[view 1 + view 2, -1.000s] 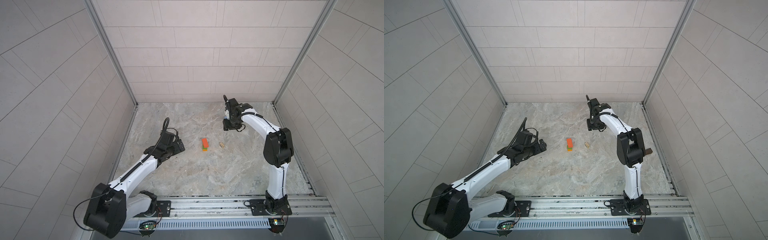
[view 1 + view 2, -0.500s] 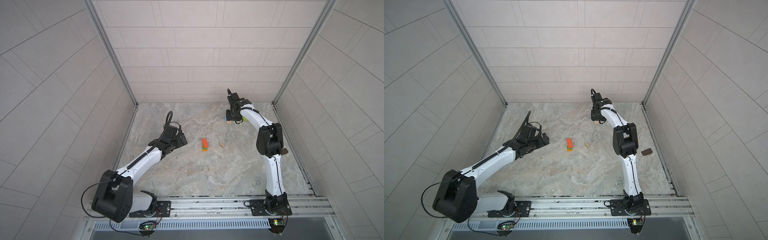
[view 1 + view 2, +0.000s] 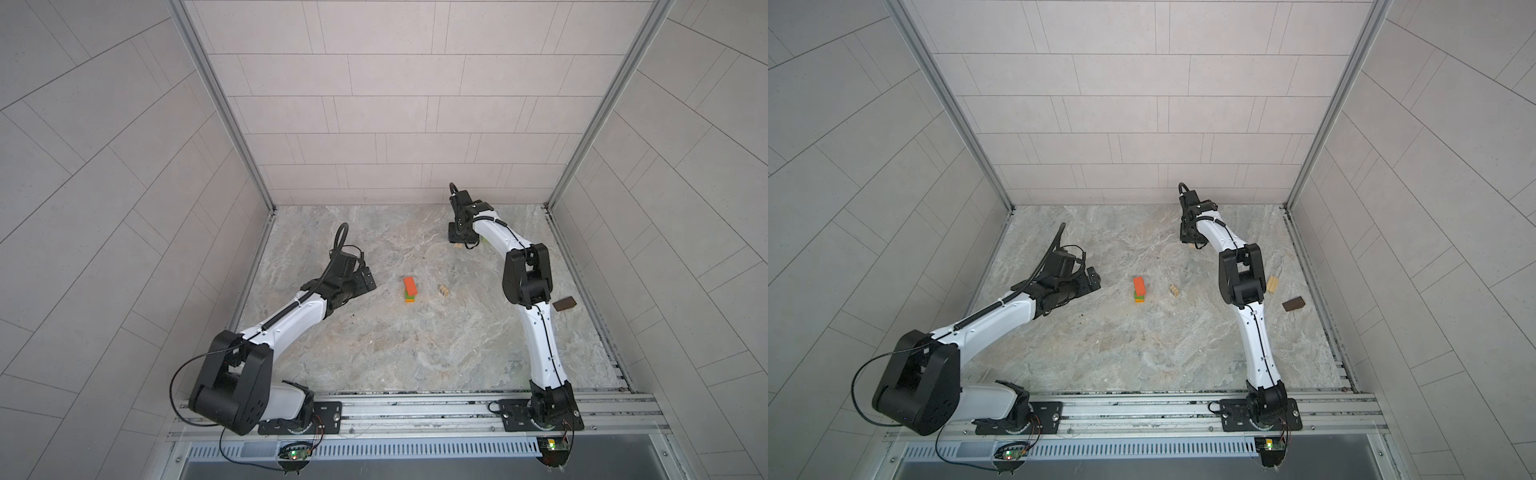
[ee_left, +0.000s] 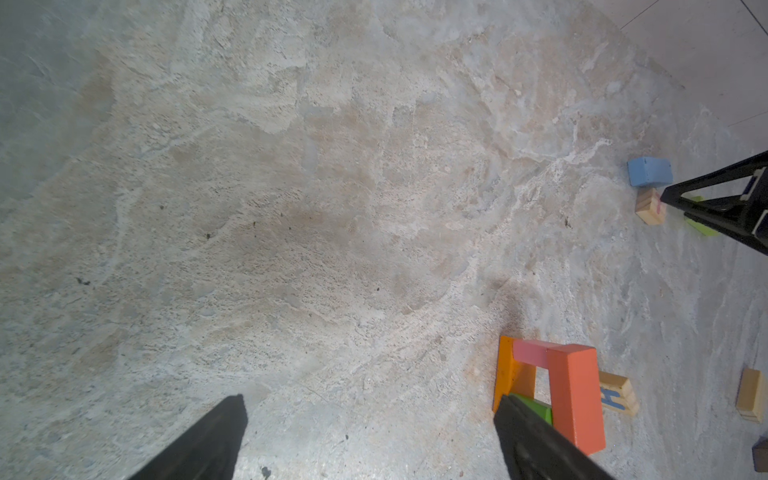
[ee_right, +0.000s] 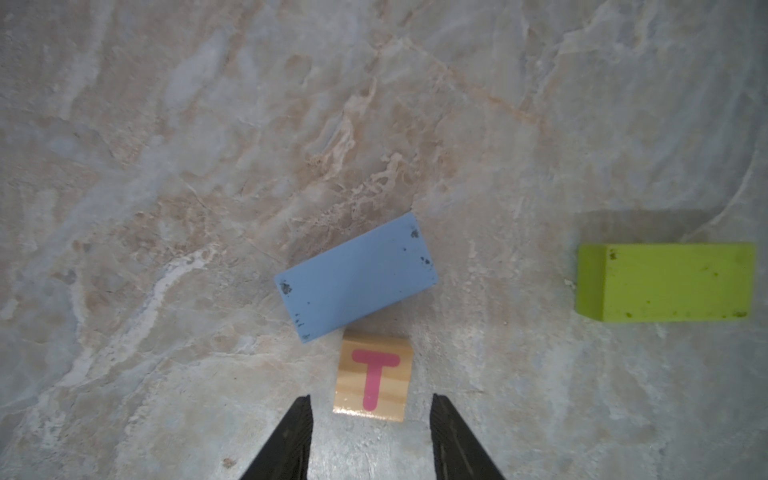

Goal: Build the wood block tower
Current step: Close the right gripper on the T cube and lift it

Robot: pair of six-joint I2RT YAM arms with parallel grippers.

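Left hand (image 3: 367, 283) is hovering near the tower (image 3: 409, 290), jaws standing wide apart and empty, probably waiting to steady it. The tower is standing mid-way across the counter (image 3: 395, 353) with open room all round. Right hand (image 5: 371, 398) is hanging near the back wall (image 3: 395, 183), jaws apart, straddling the lettered cube (image 5: 374, 376) with gaps either side. The blue block (image 5: 356, 277) is crowding the cube's side away from the hand. The lime block (image 5: 665, 284) is lying well apart.
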